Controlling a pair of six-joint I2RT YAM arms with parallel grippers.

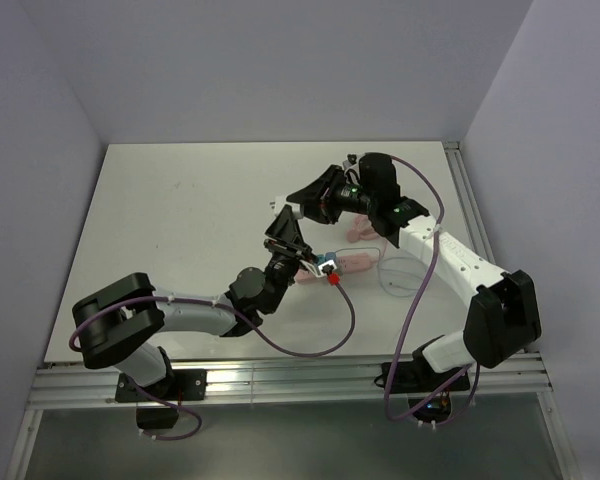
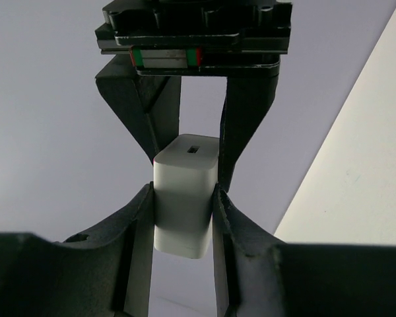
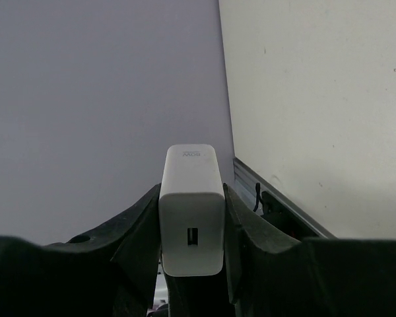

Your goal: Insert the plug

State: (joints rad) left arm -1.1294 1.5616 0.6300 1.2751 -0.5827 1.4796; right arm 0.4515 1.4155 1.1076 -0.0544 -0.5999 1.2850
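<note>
Both arms share one white block (image 2: 183, 198) in mid-air: left fingers (image 2: 140, 218) and right fingers (image 3: 142, 224) each clamp it. Untouched, the teal plug (image 1: 327, 266) sits at the pink power strip's (image 1: 360, 262) middle on the counter (image 1: 180, 230); I judge insertion still undone.

Black left gripper (image 2: 183, 191), black right gripper (image 3: 191, 191) with a green-and-red strip (image 2: 166, 58), white block (image 3: 191, 224) with a dark slot (image 3: 192, 236) and faint grey lettering (image 3: 188, 154), white arm links (image 1: 450, 255), purple cables (image 1: 320, 345), pink power strip (image 1: 358, 262), teal plug (image 1: 327, 266), red piece (image 1: 333, 281), off-white table (image 1: 180, 220), pale lilac walls (image 1: 280, 70).
</note>
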